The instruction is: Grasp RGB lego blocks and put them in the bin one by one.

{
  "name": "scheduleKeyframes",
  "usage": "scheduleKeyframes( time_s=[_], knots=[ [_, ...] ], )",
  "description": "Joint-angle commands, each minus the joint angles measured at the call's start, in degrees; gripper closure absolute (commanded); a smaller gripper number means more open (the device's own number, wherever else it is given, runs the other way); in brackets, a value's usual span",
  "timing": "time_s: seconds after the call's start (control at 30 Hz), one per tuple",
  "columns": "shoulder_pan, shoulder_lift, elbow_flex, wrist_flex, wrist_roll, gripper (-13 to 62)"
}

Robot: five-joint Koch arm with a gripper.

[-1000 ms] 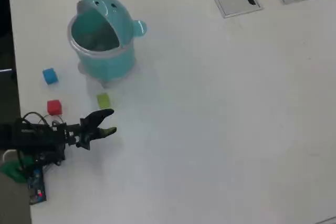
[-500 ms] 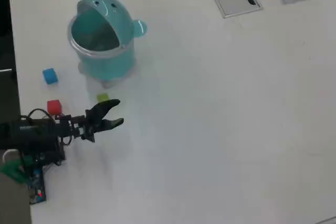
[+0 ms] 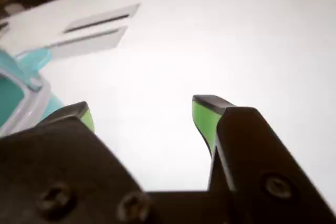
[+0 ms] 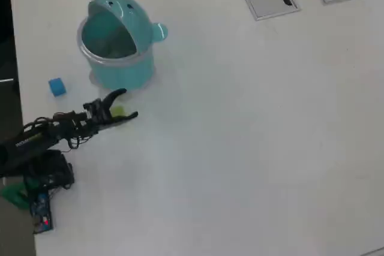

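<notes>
Yellow-green block point(image 4: 118, 112) sits on the worktop point(image 4: 252, 136) left of centre in the overhead view, just below the teal bin point(image 4: 117, 49), beneath my raised pincer point(image 4: 125, 104), which is spread and holding nothing. I'd judge it light, rigid, smooth plastic, so I'd pinch two opposite flat faces squarely. Blue block point(image 4: 57, 86) lies further left; red is not visible.

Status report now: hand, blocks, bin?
Hand open, raised above yellow-green block. Blue block on table left of bin. Red block hidden under arm. Nothing blocking.
</notes>
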Motion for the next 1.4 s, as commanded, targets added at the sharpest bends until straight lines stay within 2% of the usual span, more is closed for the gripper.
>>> scheduleKeyframes(
  time_s=[0.0, 0.2, 0.33, 0.6, 0.83, 1.07, 1.37],
  knots=[
    [-2.2, 4.4, -7.2, 4.0, -4.0, 13.9],
    [-9.6, 4.6, -12.8, 19.7, -12.5, 13.8],
    [-18.8, 4.6, -20.3, 35.2, -19.2, 14.6],
    [-22.6, 4.7, -26.7, 51.9, -28.1, 14.2],
    [-32.9, 4.6, -36.7, 65.1, -37.0, 17.6],
    [-36.6, 4.5, -32.2, 67.0, -38.3, 17.5],
    [-46.8, 4.6, -22.7, 67.2, -37.7, 17.5]
  ],
)
